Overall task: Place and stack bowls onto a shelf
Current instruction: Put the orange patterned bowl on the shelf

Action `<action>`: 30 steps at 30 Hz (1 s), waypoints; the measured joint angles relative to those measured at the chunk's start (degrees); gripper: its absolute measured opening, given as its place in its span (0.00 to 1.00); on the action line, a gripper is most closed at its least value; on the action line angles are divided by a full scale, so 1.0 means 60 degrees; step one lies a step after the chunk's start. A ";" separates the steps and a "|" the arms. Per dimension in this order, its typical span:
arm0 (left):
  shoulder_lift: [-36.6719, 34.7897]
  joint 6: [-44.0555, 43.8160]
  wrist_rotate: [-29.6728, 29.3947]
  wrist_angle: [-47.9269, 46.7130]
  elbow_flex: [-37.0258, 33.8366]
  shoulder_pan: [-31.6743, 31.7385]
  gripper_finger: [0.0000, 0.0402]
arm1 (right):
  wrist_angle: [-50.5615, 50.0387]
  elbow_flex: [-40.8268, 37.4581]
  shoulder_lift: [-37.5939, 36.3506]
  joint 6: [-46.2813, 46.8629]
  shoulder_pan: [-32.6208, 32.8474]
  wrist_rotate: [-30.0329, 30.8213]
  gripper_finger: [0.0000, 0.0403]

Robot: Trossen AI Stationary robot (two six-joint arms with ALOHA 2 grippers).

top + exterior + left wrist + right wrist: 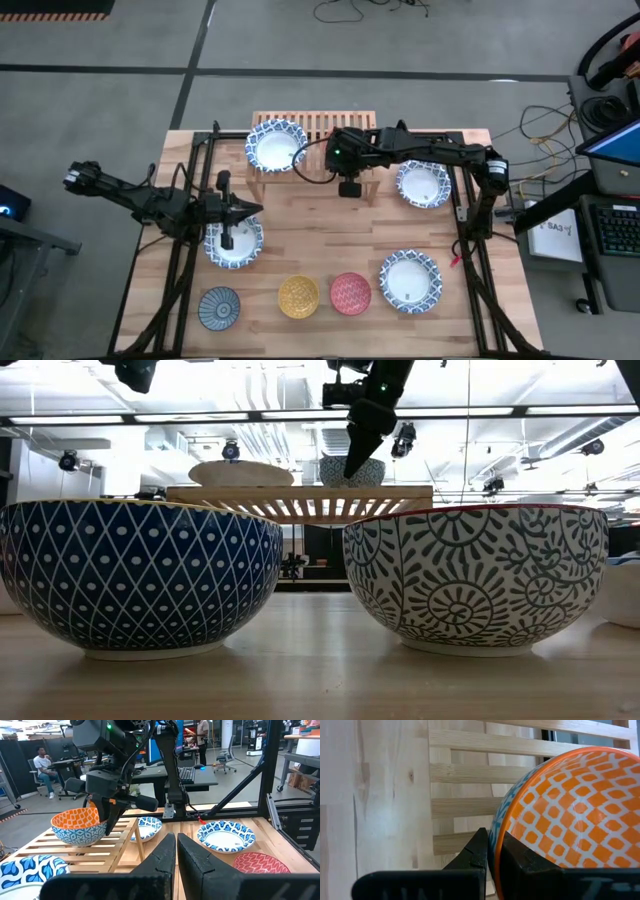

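Note:
An orange bowl (pixel 80 826) with a blue-patterned outside is at the right end of the slatted light-wood shelf (pixel 310 128); my right gripper (pixel 495 852) is shut on its rim. In the high view the arm hides this bowl. A white blue-rimmed bowl (pixel 276 146) rests on the shelf's left end. My left gripper (pixel 176 855) is shut and empty, held level above another white bowl (pixel 235 243) at the table's near left. My right gripper pinches the orange bowl's rim (pixel 496 827), one finger inside the bowl and one on the blue outer wall. The fingers (pixel 111 817) come slanting down from above. The bowl stands upright with its base at the shelf's slats (pixel 102 851).
Two more white bowls lie at the right (pixel 423 184) and near right (pixel 409 280). A grey-blue bowl (pixel 219 307), a yellow one (pixel 298 296) and a red one (pixel 350 293) line the near edge. A person sits in the room beyond (pixel 44 767).

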 joint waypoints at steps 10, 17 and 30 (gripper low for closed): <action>0.0009 0.0002 0.0000 0.0002 0.0000 0.0004 0.00 | 0.0000 0.0000 0.0000 0.0080 0.0000 0.0007 0.06; 0.0013 0.0005 0.0000 0.0000 0.0000 0.0000 0.00 | 0.0062 0.0007 0.0000 0.0190 0.0000 0.0188 0.18; 0.0013 0.0005 0.0000 0.0000 0.0000 0.0003 0.00 | 0.0087 0.0007 0.0000 0.0488 -0.0033 0.0277 0.24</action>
